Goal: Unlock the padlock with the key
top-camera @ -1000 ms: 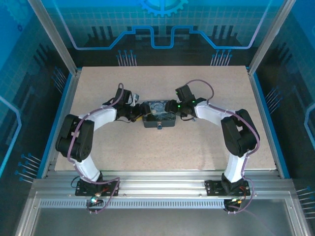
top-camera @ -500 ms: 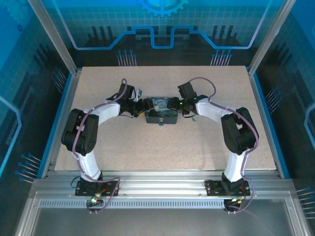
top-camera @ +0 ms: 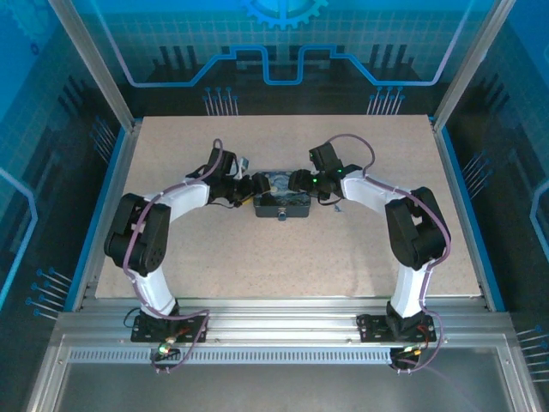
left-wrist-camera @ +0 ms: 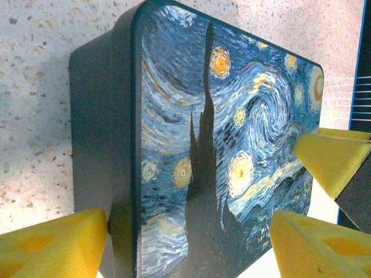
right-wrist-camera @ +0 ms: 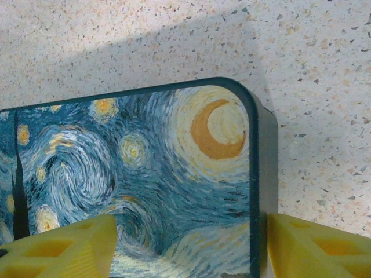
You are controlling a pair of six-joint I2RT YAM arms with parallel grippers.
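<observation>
1. The padlock (top-camera: pixel 279 217) is showing in the top view as a small silvery bit, hanging at the middle of the near wall of the tin (top-camera: pixel 281 197). It is too small to say how the shackle is sitting, but nothing is suggesting it has been opened.
2. The key is proving too small to pick out with any certainty. As far as I can tell, neither gripper is carrying anything.
3. The tin is lying flat near the middle of the bench (top-camera: pixel 257 257), swirl-painted lid facing up and appearing shut.
4. The left gripper (left-wrist-camera: pixel 188 249) is sitting at the tin's left end, released, with the jaws spread wide. One yellow pad (left-wrist-camera: pixel 52 246) is lying against or just beside the black side wall, and the other is hovering over the painted lid. It is not clamping anything.
5. The right gripper (right-wrist-camera: pixel 188 249) is sitting at the tin's right end, likewise released. One pad is hovering over the lid and the other is standing just beside the side wall at the moon corner.
6. Judging from this, the task is barely getting started. No key is going into the lock, and both arms are busying themselves with the tin. Everything is remaining to do: fetching the key, steadying the padlock, inserting, turning and freeing the shackle.
</observation>
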